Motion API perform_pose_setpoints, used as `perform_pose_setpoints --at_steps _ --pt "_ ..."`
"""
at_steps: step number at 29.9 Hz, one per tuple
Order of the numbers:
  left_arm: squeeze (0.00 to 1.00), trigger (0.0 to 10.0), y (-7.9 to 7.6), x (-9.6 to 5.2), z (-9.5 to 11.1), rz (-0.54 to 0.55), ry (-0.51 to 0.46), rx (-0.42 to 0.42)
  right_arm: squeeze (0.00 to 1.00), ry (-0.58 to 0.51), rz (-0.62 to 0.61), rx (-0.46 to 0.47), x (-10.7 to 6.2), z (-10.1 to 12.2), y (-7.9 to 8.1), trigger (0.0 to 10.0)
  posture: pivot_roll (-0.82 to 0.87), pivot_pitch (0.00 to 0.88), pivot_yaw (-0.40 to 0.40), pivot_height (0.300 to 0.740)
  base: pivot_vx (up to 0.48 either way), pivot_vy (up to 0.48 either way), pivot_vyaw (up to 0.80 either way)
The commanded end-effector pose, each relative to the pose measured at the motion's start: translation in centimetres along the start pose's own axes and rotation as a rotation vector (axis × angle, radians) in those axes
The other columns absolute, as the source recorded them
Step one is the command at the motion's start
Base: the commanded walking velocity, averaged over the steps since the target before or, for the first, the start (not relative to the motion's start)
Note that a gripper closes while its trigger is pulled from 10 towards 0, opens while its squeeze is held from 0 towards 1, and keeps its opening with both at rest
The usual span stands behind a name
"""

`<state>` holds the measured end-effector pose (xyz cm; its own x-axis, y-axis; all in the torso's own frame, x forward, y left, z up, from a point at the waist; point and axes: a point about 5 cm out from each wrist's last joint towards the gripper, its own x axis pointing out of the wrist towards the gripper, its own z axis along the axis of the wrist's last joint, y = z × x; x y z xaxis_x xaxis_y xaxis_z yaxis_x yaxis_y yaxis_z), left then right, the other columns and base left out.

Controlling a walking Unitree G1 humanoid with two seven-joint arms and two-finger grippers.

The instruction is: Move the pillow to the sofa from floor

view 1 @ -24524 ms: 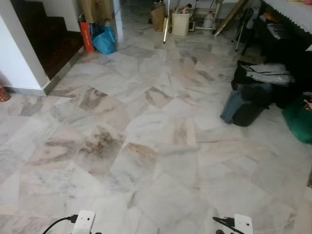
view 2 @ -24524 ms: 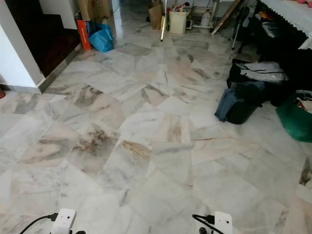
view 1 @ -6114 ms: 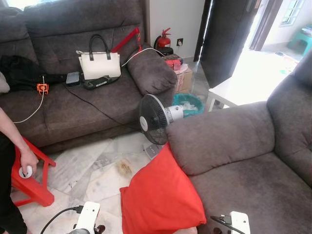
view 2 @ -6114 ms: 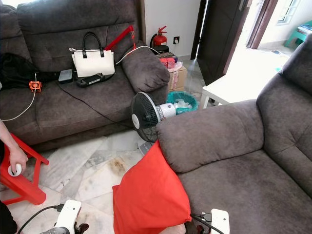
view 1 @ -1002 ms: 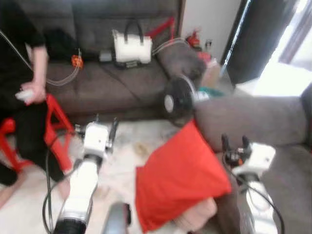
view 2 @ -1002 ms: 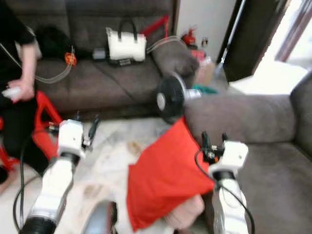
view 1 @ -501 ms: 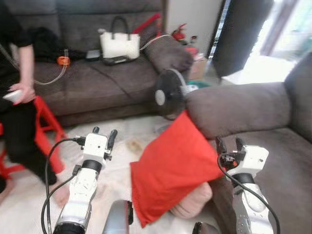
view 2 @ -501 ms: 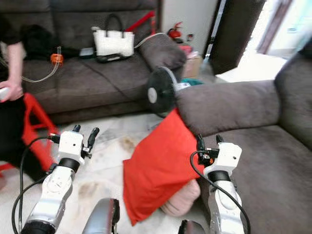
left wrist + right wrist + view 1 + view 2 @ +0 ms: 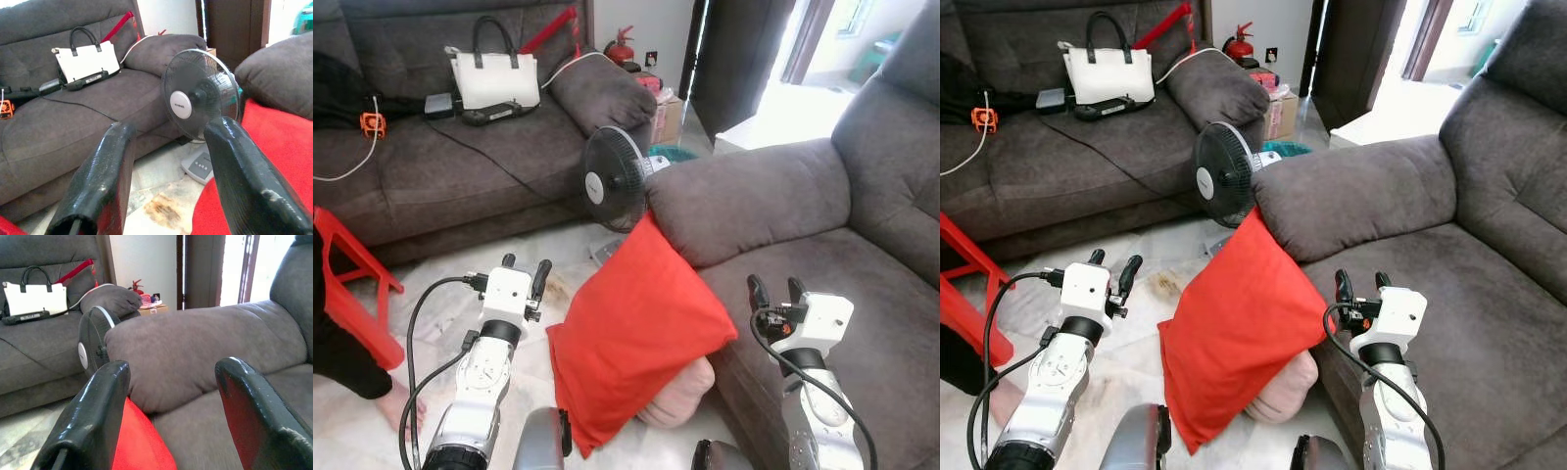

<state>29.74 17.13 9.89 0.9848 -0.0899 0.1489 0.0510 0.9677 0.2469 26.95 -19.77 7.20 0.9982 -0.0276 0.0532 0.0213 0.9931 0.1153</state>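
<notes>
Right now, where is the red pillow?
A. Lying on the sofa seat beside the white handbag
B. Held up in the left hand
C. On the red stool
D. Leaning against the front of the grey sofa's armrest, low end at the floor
D: the red pillow leans against the grey sofa's armrest, between the open left hand and right hand, neither touching it.

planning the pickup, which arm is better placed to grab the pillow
Either: the pillow stands between the open left gripper and open right gripper. A two-arm squeeze looks best.
</notes>
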Motion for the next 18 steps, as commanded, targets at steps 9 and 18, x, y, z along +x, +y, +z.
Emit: perform_pose_setpoints --at_steps 9,18 --pt "0.0 10.0 0.13 0.26 0.38 0.006 -0.01 -0.004 0.0 -0.001 0.015 0.001 0.45 0.19 0.24 10.0 0.07 0.0 -0.06 0.613 0.254 0.0 0.0" --pt "0.0 10.0 0.08 0.25 0.21 -0.007 -0.004 -0.001 0.0 0.013 0.025 -0.003 0.54 0.04 0.31 10.0 0.07 0.0 -0.064 0.613 0.028 0.0 0.0"
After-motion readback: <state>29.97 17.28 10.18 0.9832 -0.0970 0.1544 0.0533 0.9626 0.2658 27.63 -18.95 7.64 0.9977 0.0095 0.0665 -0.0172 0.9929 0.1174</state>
